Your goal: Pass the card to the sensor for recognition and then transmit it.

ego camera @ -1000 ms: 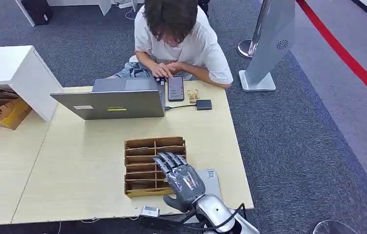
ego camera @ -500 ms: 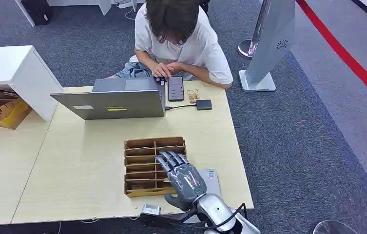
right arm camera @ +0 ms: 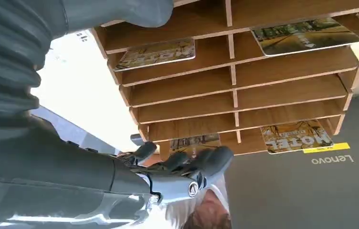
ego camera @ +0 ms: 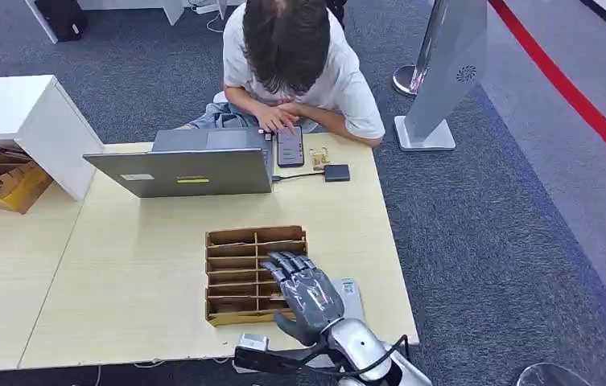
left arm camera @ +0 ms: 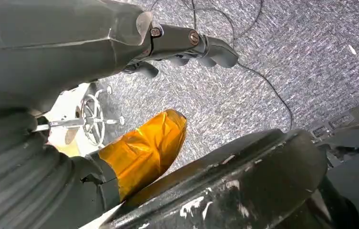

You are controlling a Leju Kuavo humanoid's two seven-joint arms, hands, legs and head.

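My right hand (ego camera: 307, 293) is over the wooden rack (ego camera: 239, 273), fingers loosely spread, holding nothing. Cards (right arm camera: 155, 53) lie in the rack's slots, so the pickup comes next.

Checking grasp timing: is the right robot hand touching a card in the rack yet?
Not yet. In the head view the right robot hand hovers over the rack; in the right wrist view its fingertips hide one card.
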